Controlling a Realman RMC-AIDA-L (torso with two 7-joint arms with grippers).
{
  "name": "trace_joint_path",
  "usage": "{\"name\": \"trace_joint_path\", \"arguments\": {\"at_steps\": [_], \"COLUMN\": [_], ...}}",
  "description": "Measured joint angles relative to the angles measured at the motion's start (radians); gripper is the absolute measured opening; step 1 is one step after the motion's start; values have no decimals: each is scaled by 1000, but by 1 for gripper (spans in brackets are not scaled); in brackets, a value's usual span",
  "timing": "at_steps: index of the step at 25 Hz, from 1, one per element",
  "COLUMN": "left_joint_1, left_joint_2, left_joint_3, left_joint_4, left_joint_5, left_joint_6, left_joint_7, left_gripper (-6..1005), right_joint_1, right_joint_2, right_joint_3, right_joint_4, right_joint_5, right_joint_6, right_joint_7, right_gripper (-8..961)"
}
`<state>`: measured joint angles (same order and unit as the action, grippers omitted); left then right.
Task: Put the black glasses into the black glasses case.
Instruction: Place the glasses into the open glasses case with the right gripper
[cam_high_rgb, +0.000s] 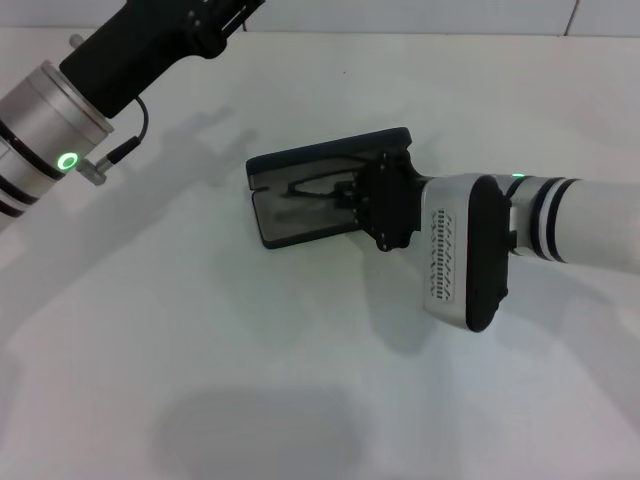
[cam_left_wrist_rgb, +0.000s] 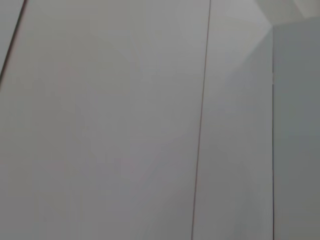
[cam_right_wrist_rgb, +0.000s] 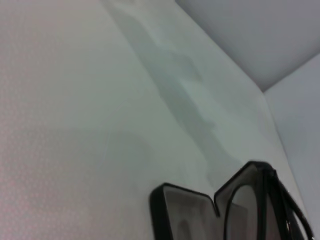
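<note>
Holding thin black glasses (cam_high_rgb: 318, 189), right claw (cam_high_rgb: 352, 198), open hard case (cam_high_rgb: 275, 226)

Head view looks down on the white table (cam_high_rgb: 200, 350) from above. Right wrist view sits close, sharing the black glasses case (cam_right_wrist_rgb: 182, 212). Left wrist view faces blank wall.

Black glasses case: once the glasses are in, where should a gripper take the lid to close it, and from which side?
Probably the lid's free far long edge, coming from the far side. The black glasses case lies open on the table, lid raised along the far side, tray nearer the robot. The right gripper is over the tray with the black glasses, so the lid's left end is freer. The left gripper is partly in view.
</note>
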<state>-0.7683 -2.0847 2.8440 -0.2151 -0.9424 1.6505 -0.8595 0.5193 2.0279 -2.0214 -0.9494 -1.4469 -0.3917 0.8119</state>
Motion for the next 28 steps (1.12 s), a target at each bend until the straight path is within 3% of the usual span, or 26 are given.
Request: {"name": "trace_joint_path", "arguments": {"at_steps": [7, 28], "left_joint_1": [5, 6], "left_joint_2": [0, 0], "left_joint_3": [0, 0], "left_joint_4": [-1, 0], "left_joint_5": [0, -1], "left_joint_6": [0, 0], "left_joint_7": [-4, 0], "left_gripper": [629, 641], "right_joint_1": [-50, -8], "right_joint_2": [-1, 2], "right_joint_3": [-13, -75], "right_joint_4": [-68, -19], "right_joint_5": [-112, -107], "right_joint_6": [3, 98], "right_joint_7": [2, 7], "right_gripper": [124, 127]}}
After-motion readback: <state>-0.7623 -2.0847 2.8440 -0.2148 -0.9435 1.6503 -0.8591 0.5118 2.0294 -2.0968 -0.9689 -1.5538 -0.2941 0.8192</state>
